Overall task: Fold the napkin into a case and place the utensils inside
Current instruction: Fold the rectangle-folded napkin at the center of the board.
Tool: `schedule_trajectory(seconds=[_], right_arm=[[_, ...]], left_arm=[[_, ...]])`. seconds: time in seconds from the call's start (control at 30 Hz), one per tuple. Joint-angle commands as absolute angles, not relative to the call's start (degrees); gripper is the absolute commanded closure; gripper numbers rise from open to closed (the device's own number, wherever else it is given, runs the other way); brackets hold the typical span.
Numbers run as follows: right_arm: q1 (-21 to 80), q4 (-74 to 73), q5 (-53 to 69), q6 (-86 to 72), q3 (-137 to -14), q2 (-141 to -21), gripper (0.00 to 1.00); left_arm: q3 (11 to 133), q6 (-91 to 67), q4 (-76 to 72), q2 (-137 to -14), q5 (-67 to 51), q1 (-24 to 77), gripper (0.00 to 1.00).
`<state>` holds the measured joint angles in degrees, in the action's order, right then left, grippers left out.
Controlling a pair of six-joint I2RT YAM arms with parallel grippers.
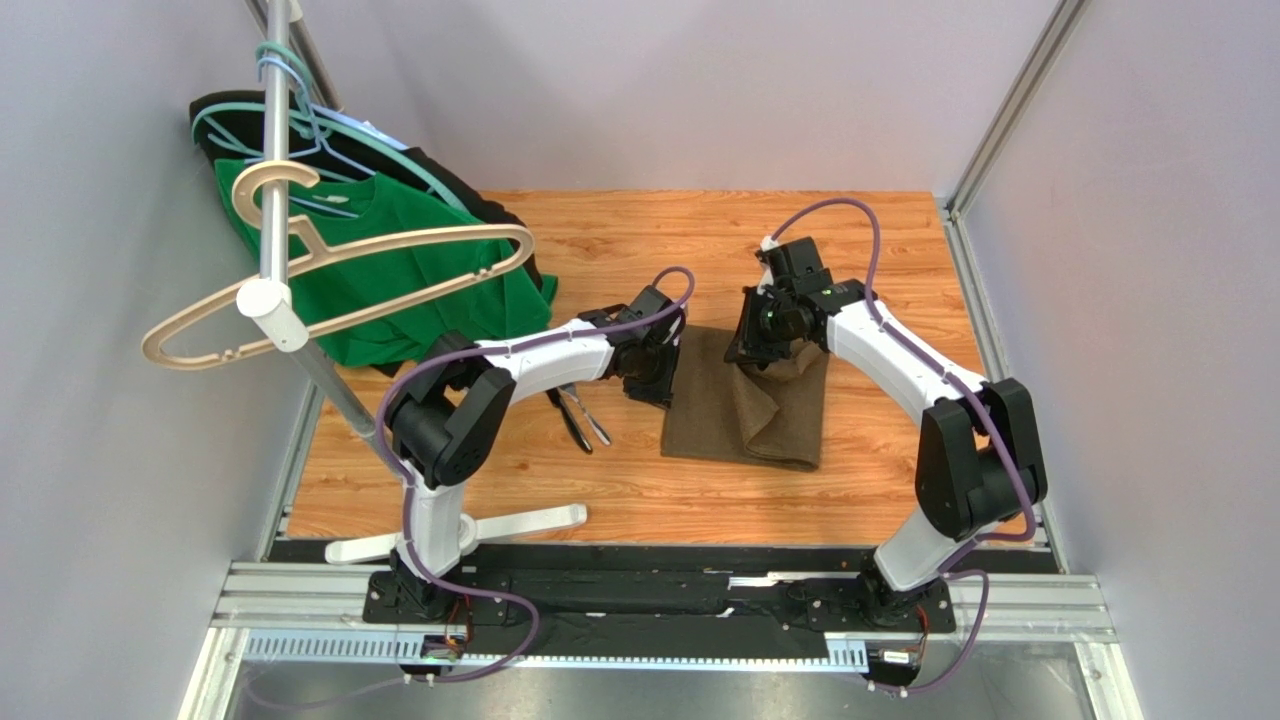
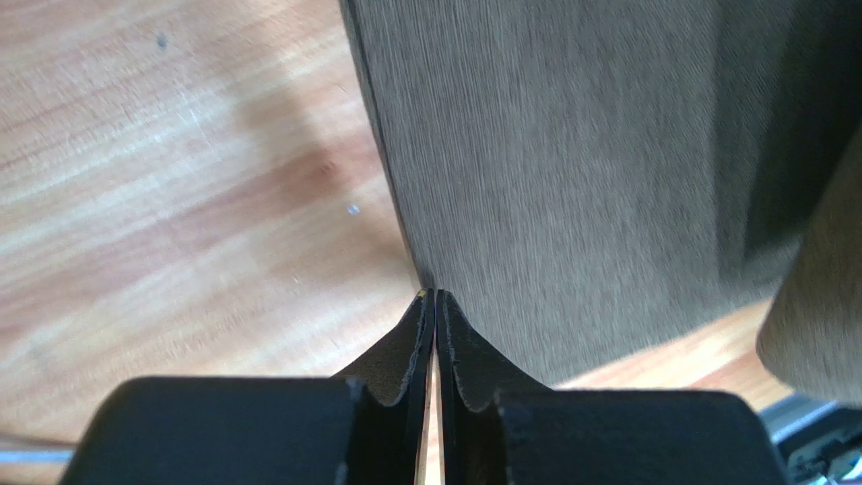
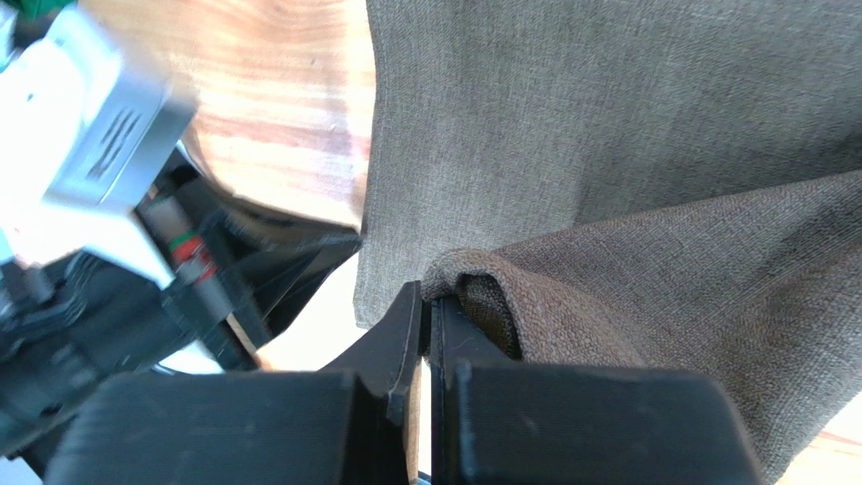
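**Napkin fold under way:** The right tool is clenched on a raised fold of the olive-brown napkin. The cloth curls over its fingertips, and the rest of the sheet lies flat on the wooden bench beneath and ahead of it. Just to its left, the left tool sits low with its jaws all but together and its tips meeting the napkin's left edge. Whether any cloth is nipped between them cannot be made out. The utensils lie on the bench on the left tool's outer side, clear of the napkin. From above, both tools' fingertips are hidden by their own wrists. In the left wrist view the lifted flap is a blur, cut off at the right border.
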<state>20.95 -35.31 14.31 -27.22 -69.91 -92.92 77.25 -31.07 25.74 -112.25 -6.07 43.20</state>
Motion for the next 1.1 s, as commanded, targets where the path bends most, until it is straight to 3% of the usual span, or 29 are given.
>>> schedule_trajectory(seconds=[0.0,1.07], right_arm=[[23.0,-32.3,15.5,-28.6,-71.1,-94.8,1.0],[27.1,-29.4,15.3,-32.1,-74.7,-102.8,1.0]], left_arm=[[77.4,-31.6,24.7,-115.3,-7.0,42.9,0.9],[74.3,-32.0,24.3,-112.4,-6.4,42.9,0.91]])
